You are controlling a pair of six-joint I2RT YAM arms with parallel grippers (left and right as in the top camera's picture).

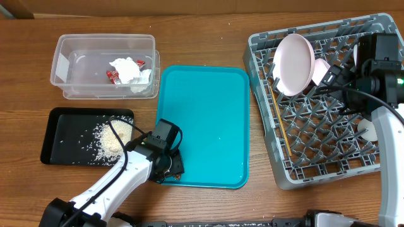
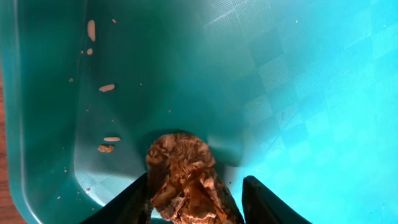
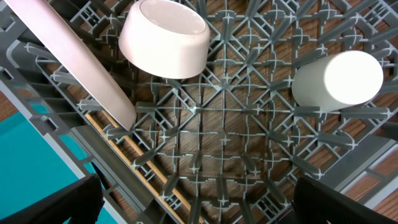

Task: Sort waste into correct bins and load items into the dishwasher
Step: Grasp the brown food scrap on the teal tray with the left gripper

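Observation:
A brown food lump (image 2: 180, 165) lies in the front left corner of the teal tray (image 1: 208, 113). My left gripper (image 1: 173, 165) is low over that corner. In the left wrist view its fingers (image 2: 196, 180) are closing on the lump. My right gripper (image 3: 196, 205) is open and empty above the grey dish rack (image 1: 315, 157). The rack holds the pinkish plate (image 1: 293, 63) on edge, a white bowl (image 3: 165, 37), a white cup (image 3: 339, 78) and wooden chopsticks (image 1: 282, 126).
The clear tub (image 1: 76, 63) at the back left holds white tissue (image 1: 129, 68) and red wrapper (image 1: 113, 76). The black tray (image 1: 63, 132) in front of it holds pale rice crumbs (image 1: 113, 135). A few crumbs (image 2: 107, 88) lie on the teal tray.

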